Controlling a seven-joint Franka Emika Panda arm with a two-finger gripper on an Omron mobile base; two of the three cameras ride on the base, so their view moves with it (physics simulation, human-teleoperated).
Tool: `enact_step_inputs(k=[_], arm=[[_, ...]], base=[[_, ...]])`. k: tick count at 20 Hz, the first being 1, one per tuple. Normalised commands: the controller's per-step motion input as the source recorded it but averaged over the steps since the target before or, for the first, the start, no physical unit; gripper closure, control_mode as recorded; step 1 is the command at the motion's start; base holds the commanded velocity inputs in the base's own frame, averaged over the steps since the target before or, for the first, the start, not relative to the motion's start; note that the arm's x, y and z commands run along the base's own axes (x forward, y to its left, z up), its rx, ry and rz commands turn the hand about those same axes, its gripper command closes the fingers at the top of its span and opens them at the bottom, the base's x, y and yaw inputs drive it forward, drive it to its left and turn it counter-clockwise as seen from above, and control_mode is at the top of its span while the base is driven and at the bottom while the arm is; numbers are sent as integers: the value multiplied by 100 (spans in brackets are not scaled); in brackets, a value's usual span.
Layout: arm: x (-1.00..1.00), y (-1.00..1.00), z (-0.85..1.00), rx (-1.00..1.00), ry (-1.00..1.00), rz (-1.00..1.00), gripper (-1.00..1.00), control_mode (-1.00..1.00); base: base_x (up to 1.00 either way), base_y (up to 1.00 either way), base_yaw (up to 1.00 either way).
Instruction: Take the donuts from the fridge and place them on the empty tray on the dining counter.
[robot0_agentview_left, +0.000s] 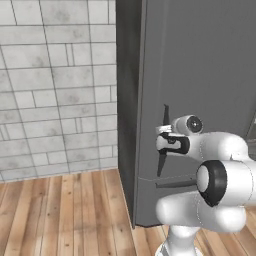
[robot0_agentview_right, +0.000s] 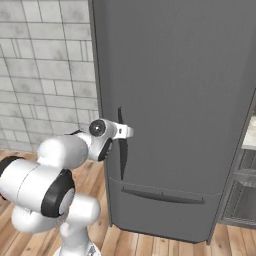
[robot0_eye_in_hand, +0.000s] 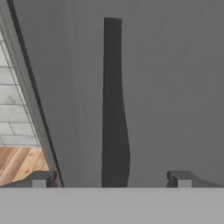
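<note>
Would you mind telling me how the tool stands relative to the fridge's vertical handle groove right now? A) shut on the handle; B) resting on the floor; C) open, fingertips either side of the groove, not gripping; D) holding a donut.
C: in the hand view the tool is open, its fingertips spread wide of the dark handle groove on the closed fridge door.

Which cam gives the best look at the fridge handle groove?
Hand view: the handle groove runs nearly full height, head-on, between the open gripper's fingertips. In the left base view the hand hides part of it; the right base view shows it small, beside the hand.
</note>
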Motion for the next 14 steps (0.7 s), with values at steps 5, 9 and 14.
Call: enact_step_inputs(k=[5, 9, 14], arm=[[67, -4, -14, 0, -3, 0, -100, -100], [63, -18, -11, 0, -1, 0, -100, -100], [65, -29, -11, 0, 0, 0, -100, -100]], base=[[0, 0, 0], [0, 0, 0], [0, 0, 0]])
